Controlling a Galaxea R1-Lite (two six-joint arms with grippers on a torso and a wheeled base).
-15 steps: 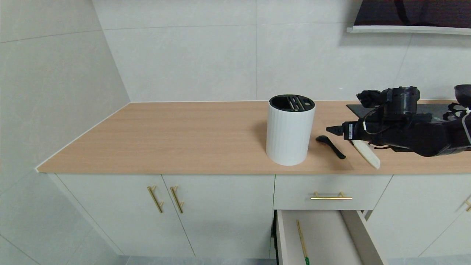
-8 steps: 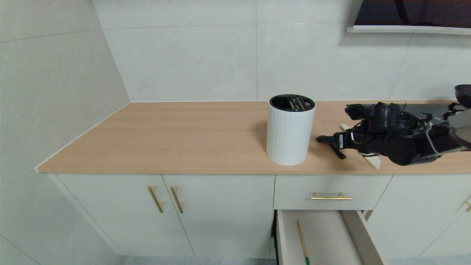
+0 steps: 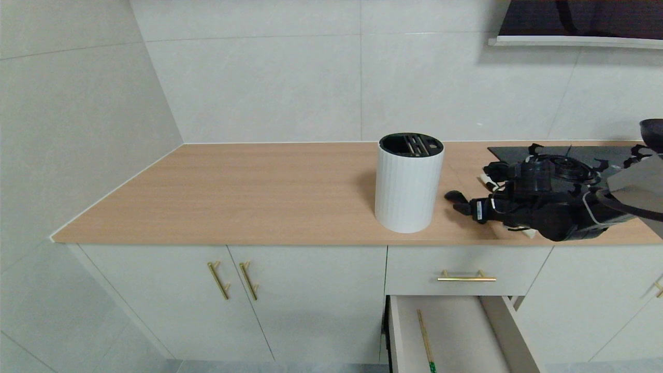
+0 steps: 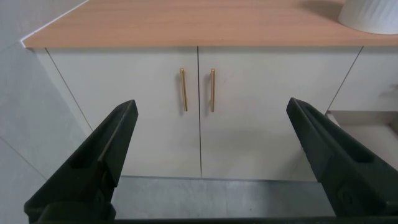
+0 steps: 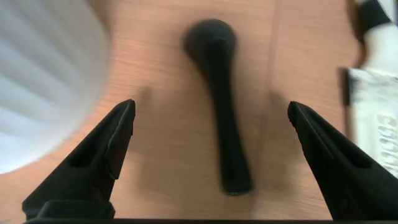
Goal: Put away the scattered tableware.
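Note:
A black spoon [image 3: 454, 196] [image 5: 219, 118] lies flat on the wooden counter [image 3: 269, 191], just right of the tall white ribbed utensil holder [image 3: 408, 182] [image 5: 43, 81]. My right gripper [image 3: 464, 207] [image 5: 210, 111] hangs low over the spoon, open, with one finger on each side of its handle. A white knife [image 3: 527, 232] [image 5: 379, 93] lies to the right of the spoon, mostly hidden under my right arm. My left gripper [image 4: 211, 106] is open and holds nothing, in front of the cabinet doors [image 4: 199, 118] below the counter.
A drawer [image 3: 456, 331] under the counter stands open with a pair of chopsticks [image 3: 426, 339] inside. A black stove [image 3: 564, 155] sits at the back right. The counter left of the holder is bare.
My right gripper has come down and slightly left, from above the counter to straddling the black spoon. The spoon and holder have not moved.

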